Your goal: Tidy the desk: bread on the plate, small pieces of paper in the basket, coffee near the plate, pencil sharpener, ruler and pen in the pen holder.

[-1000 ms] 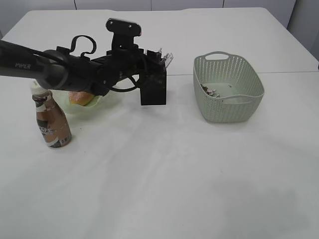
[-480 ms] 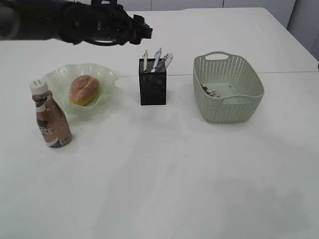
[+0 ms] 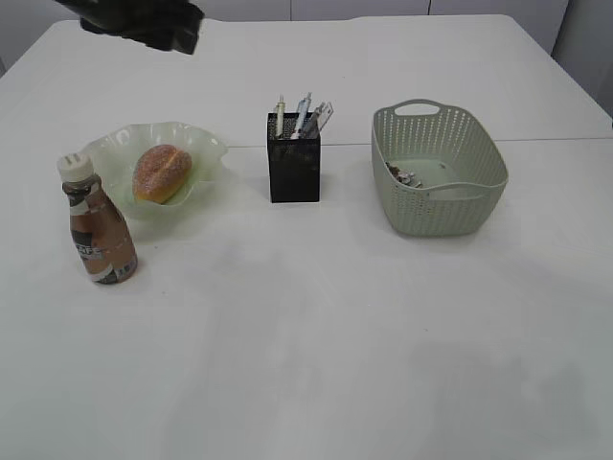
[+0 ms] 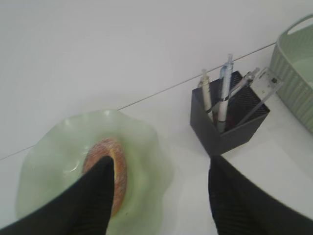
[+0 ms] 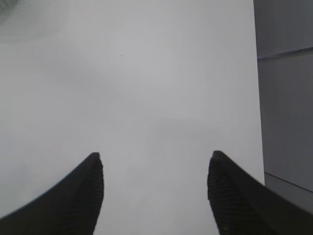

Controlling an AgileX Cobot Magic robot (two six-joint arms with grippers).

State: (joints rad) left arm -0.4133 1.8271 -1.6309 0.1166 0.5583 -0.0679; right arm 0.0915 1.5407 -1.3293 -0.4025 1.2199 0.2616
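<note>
The basket (image 4: 298, 68) is cut off at the left wrist view's edge; its scraps (image 3: 402, 175) are indistinct.

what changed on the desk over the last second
The left arm that reached across the plate to the pen holder has pulled away up and to the left, now only at the top corner of the exterior view. Its gripper is open and empty. The bread, once hidden behind the arm, shows again. Coffee bottle, basket and pens stayed put.
</note>
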